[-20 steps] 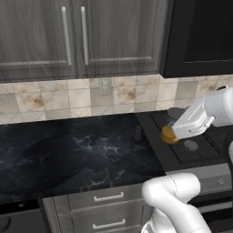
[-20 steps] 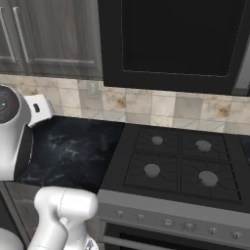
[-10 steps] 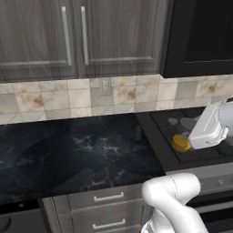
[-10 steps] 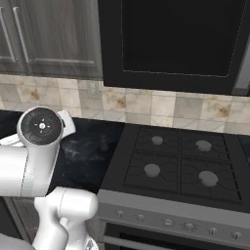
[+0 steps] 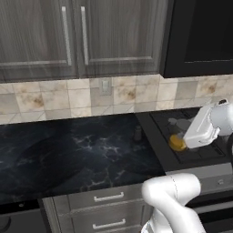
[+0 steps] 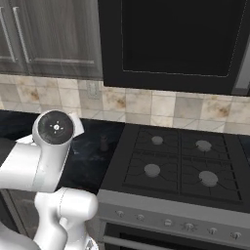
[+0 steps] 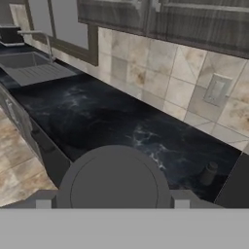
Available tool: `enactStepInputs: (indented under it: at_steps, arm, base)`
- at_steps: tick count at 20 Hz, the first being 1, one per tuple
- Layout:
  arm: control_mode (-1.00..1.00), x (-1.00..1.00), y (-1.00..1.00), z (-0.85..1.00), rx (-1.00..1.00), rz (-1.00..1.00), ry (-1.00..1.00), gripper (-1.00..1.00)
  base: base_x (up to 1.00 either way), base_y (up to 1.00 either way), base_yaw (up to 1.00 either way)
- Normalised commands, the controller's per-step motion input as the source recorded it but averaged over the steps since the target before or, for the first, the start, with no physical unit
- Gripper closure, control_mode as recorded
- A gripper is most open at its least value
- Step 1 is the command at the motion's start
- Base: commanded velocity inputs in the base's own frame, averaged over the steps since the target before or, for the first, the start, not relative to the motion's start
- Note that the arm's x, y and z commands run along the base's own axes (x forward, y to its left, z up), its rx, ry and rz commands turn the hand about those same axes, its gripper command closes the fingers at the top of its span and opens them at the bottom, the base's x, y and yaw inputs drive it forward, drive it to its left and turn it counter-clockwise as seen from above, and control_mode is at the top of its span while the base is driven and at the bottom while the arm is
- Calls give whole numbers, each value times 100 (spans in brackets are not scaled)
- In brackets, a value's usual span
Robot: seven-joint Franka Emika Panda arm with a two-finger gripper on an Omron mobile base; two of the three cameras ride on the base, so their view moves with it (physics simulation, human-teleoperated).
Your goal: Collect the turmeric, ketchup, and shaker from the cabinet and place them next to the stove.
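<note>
Below — round grey-lidded turmeric (image 7: 114, 185)

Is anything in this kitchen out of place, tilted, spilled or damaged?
One thing: the short glass turmeric jar with yellow-orange contents hangs over the counter's front in the white arm's gripper, not set down beside the black gas stove. The small dark shaker stands upright on the black marble counter next to the stove. Nothing is spilled or damaged.

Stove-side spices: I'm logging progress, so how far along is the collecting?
Done: the shaker stands on the counter beside the stove. In hand: the gripper holds the turmeric over the counter's front. Left: set it down beside the stove, then fetch the ketchup.
</note>
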Motion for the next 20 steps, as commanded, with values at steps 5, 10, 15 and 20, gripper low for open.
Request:
enactStepInputs:
  at_steps: [5,10,15,20]
  arm:
    - [-100,44,-27,-30,0,3,0,100]
    - [-100,52,-24,-33,0,9,0,100]
    - [-100,64,-17,-29,0,12,0,100]
    - [-100,75,-15,-29,0,14,0,100]
  base:
    - [0,0,0]
    - [0,0,0]
    - [0,0,0]
    - [0,0,0]
